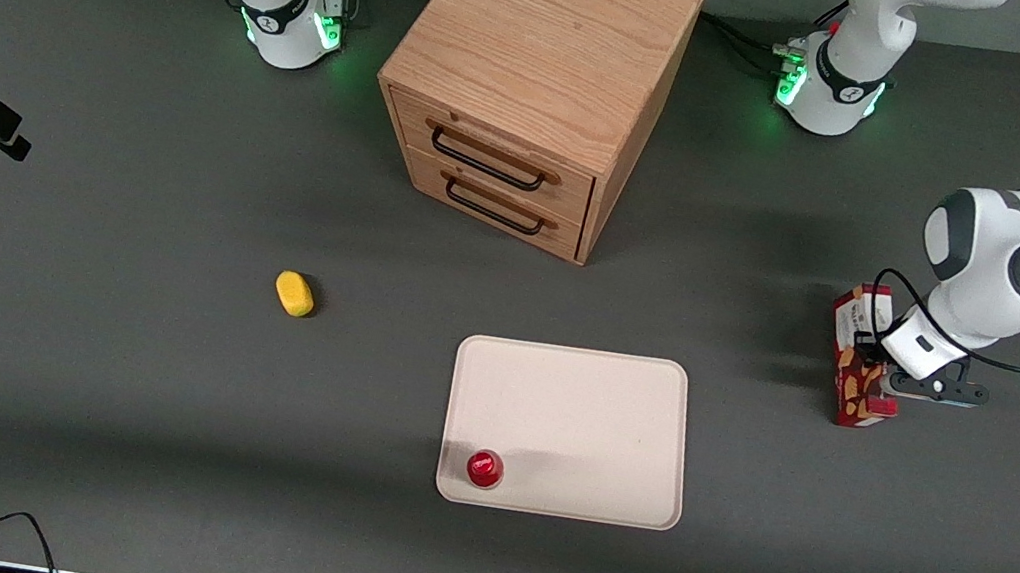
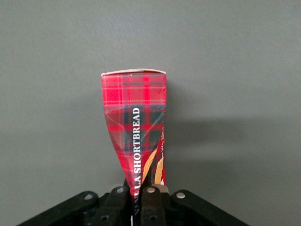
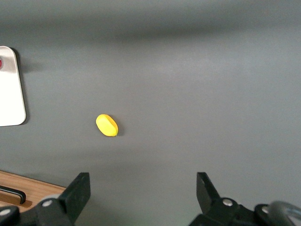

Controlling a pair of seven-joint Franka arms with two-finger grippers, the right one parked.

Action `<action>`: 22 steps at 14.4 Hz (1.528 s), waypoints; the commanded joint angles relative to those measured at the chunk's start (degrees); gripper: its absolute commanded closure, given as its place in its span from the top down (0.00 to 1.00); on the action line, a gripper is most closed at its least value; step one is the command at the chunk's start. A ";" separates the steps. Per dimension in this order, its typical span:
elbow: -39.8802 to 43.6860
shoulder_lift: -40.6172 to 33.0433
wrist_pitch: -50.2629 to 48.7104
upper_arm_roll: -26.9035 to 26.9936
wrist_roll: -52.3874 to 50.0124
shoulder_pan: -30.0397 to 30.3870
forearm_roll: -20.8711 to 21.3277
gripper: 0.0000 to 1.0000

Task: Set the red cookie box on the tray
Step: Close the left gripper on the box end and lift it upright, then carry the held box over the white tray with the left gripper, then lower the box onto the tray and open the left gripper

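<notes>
The red cookie box (image 1: 858, 323) is a narrow dark-red tartan carton with tan cookie pictures, and it is held with its length level, toward the working arm's end of the table. My left gripper (image 1: 872, 369) is shut on it from above. In the left wrist view the black fingers (image 2: 151, 202) pinch the middle of the red cookie box (image 2: 136, 117), whose side is squeezed inward. Whether the box touches the table I cannot tell. The cream-white tray (image 1: 581, 419) lies flat near the table's middle, well apart from the box.
A small round red cap (image 1: 484, 468) sits in the tray's corner nearest the front camera. A wooden two-drawer cabinet (image 1: 541, 79) stands farther from the camera than the tray. A yellow lump (image 1: 295, 293) lies toward the parked arm's end.
</notes>
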 commanded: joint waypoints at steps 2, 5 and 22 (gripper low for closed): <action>8.94 -8.60 -22.07 -1.48 -6.34 -3.68 -1.15 0.00; 23.70 -7.29 -37.30 -7.97 -16.17 -4.04 -1.15 0.00; 59.26 33.32 -23.36 -21.53 -63.49 -9.66 13.87 0.00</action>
